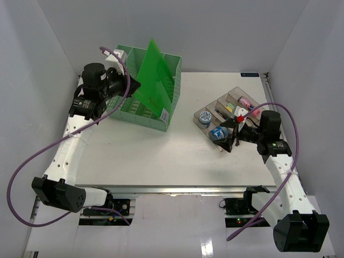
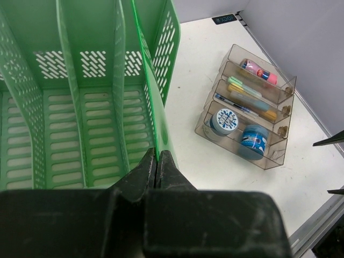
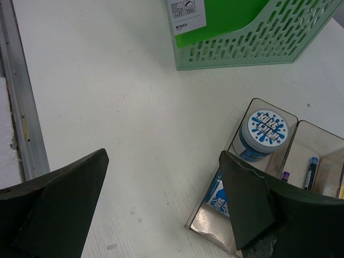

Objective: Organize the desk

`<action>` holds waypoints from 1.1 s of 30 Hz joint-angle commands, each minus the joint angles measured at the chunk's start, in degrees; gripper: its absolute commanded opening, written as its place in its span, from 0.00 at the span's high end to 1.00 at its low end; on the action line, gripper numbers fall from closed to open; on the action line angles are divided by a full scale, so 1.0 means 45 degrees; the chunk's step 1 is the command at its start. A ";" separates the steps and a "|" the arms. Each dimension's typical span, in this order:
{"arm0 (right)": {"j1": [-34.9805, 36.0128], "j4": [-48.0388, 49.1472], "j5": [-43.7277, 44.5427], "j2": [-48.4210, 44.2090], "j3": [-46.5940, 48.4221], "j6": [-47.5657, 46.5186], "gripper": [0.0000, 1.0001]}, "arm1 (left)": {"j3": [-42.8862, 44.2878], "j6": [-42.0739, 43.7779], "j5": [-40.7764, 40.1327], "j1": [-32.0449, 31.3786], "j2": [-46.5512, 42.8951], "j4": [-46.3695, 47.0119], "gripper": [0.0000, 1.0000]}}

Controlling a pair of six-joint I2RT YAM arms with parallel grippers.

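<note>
Left gripper [image 2: 157, 157] was clenched on the edge of the green folder [image 1: 153, 75], which stood tilted in the green rack [image 1: 157, 121]. Right gripper [image 3: 163, 154] hung released over the clear tray [image 2: 279, 153] — the desk [image 1: 140, 156] lay under everything.

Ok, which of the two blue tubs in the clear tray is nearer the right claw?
The blue-labelled tub, beside the right claw; the other tub shows a white splat-patterned lid.
</note>
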 commanded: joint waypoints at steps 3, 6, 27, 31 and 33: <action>-0.0038 0.0277 -0.0138 -0.0026 -0.0047 -0.0073 0.10 | 0.1726 0.1016 -0.1242 -0.0344 0.0515 0.0223 1.00; -0.0038 0.0289 -0.0157 -0.0025 -0.0047 -0.0073 0.10 | 0.2544 0.1412 -0.1547 -0.0426 0.0888 -0.0051 1.00; -0.0038 0.0277 -0.0052 0.0021 -0.0047 -0.0100 0.10 | 0.1584 0.1884 -0.1981 -0.1540 0.1407 -0.0117 0.95; -0.0038 0.0277 -0.0021 0.0033 -0.0058 -0.0112 0.10 | 0.1596 0.1546 -0.2202 -0.1753 0.1388 -0.0106 0.63; -0.0038 0.0277 -0.0021 0.0033 -0.0066 -0.0112 0.10 | 0.1596 0.1487 -0.2240 -0.1825 0.1315 -0.0071 0.44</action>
